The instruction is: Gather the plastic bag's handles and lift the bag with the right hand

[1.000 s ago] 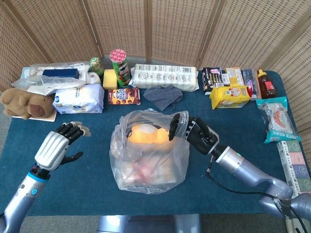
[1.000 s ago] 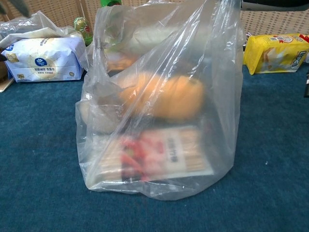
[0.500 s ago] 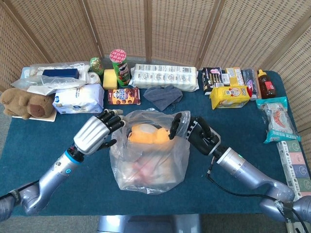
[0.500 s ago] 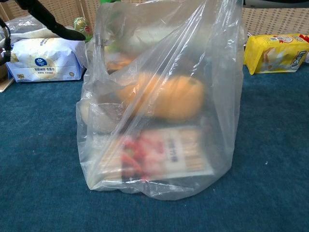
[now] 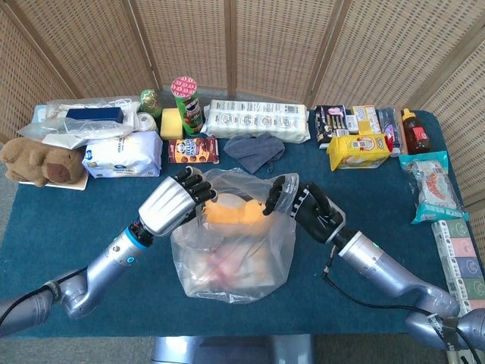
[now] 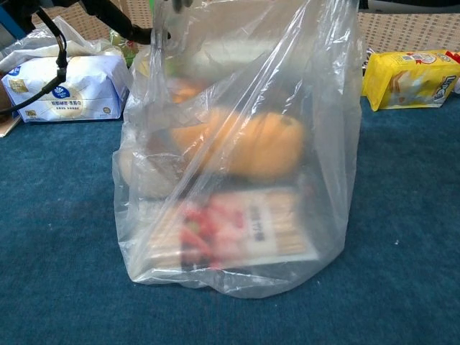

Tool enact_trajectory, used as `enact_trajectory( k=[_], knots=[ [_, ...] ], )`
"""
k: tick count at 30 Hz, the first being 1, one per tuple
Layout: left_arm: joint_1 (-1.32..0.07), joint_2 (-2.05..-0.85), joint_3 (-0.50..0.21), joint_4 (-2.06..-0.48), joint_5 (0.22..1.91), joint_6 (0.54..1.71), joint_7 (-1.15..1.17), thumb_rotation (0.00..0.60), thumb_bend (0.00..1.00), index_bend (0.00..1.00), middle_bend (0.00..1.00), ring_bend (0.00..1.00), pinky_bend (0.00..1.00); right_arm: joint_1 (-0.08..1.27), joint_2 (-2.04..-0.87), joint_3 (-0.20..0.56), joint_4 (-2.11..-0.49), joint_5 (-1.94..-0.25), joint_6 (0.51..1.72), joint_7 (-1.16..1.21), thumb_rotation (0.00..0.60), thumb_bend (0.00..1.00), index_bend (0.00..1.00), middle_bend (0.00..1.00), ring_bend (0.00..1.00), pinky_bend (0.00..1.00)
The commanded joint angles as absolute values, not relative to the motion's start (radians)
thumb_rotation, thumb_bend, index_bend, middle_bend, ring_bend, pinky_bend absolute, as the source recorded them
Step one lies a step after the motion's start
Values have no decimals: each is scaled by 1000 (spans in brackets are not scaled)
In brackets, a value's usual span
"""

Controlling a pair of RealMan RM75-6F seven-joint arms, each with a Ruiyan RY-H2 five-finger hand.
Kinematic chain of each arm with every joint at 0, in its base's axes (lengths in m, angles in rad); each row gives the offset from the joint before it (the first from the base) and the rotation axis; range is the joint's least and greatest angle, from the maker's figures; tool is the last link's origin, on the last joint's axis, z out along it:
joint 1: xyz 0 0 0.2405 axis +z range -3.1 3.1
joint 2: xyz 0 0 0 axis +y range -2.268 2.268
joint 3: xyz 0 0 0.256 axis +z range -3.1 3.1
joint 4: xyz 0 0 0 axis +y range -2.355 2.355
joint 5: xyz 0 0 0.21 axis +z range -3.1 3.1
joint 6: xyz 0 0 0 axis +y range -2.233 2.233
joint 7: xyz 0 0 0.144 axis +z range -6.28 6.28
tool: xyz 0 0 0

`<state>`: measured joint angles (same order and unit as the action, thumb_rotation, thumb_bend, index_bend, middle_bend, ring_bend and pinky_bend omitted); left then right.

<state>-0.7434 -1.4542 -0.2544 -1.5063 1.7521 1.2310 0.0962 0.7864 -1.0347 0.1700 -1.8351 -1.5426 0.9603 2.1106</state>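
Clear plastic bag (image 5: pixel 231 246) standing upright mid-table on the blue cloth (image 5: pixel 91 205), mouth open upward, an orange rounded item (image 6: pixel 241 144) and a flat printed packet (image 6: pixel 237 233) visible through the film. Right hand (image 5: pixel 303 206) at the bag's right upper rim, fingers curled onto the right handle (image 5: pixel 279 189) and gripping the plastic there. Left hand (image 5: pixel 176 201) at the opposite rim, fingers bent against the left handle (image 5: pixel 198 199); cannot tell whether actually pinching the film or merely touching it. In the chest view, only dark fingertips (image 6: pixel 133 32) at the bag's top left corner. Behind: tissue pack (image 5: pixel 121 155), plush bear (image 5: pixel 42 163), green crisp tube (image 5: pixel 187 105), grey cloth (image 5: pixel 254 150), yellow packet (image 5: pixel 358 150)
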Motion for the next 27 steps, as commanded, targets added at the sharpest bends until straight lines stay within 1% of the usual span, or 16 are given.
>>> enact_trajectory(
  k=[1,6,12,14,16,22,25,27],
  knots=[
    [-756,-1462,-260,-1493,1764,1266,78,600,299,629,655,567,396,784,-1039,164,-1825,-1553,957,2078,309,168,386,453,392,328],
    [-774,-1450,-274,-1496,1764,1293,61,600,305,637,661,568,406,787,-1051,150,-1801,-1590,962,2041,297,168,359,380,310,224],
    [-796,-1444,-292,-1501,1766,1324,58,600,292,638,660,559,410,792,-1059,135,-1784,-1620,972,1988,203,159,315,313,236,162],
    [-804,-1444,-298,-1505,1764,1333,60,600,280,638,660,529,410,793,-1060,127,-1781,-1628,973,1960,183,155,303,299,224,151],
    [-810,-1443,-302,-1508,1762,1338,63,600,270,638,645,474,410,793,-1062,123,-1782,-1627,973,1941,165,149,292,287,213,140],
    [-835,-1442,-326,-1523,1752,1352,87,600,253,637,497,319,401,799,-1077,121,-1787,-1607,965,1877,146,145,285,280,193,119],
    [-847,-1443,-337,-1529,1743,1350,105,600,248,637,451,270,381,805,-1084,120,-1790,-1600,957,1863,135,144,283,280,191,114],
    [-858,-1442,-344,-1534,1734,1343,117,600,245,637,435,255,374,809,-1089,120,-1790,-1598,951,1852,136,143,282,280,190,113]
  ],
)
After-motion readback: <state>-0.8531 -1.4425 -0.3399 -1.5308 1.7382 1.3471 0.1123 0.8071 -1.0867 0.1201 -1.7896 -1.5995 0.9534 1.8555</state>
